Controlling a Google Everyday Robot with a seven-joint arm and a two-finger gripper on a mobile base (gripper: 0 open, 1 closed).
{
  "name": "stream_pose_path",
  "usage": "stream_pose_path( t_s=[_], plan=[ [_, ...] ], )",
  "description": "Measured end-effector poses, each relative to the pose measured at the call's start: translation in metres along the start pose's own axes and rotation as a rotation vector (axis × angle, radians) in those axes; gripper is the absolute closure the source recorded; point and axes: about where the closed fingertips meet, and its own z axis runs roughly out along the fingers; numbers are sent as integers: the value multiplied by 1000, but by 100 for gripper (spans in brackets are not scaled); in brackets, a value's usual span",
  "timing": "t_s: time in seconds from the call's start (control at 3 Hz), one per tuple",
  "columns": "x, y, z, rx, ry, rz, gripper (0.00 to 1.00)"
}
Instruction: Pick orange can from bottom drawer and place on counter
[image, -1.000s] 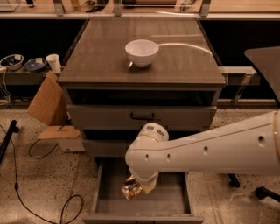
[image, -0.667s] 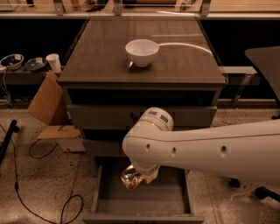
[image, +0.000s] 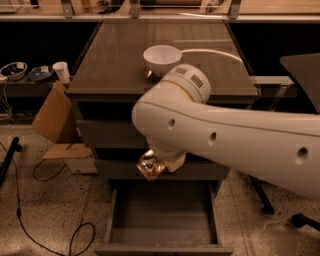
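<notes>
The counter (image: 115, 65) is waiting above; the gripper (image: 164, 163), clamping the orange can (image: 149, 166), is rising clear of the bottom drawer (image: 165, 222), now passing the middle drawer front (image: 210, 170).

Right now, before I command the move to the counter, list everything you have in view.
orange can: one, copper-orange, held in the air above the open drawer
bottom drawer: one, grey, pulled open
counter: one, grey-brown, cabinet top
bowl: one, white, on the counter
cord: one, white, curving across the counter right of the bowl
drawer fronts: two, grey, shut, above the bottom drawer
cardboard: brown, on the floor left of the cabinet
cup: one, white, left shelf
cable: black, floor at left
arm: white, reaching in from the right
gripper: under the wrist, shut on the orange can
</notes>
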Motion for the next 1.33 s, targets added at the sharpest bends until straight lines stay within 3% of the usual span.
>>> stream_pose_path(
  t_s=[0.33, 0.67, 1.0, 1.33],
  plan=[
    [4, -32, -45, 54, 41, -40, 100],
    [-10, -64, -85, 107, 74, -115, 100],
    [-26, -97, -111, 143, 103, -193, 100],
    [-27, -135, -127, 178, 115, -247, 100]
  ],
)
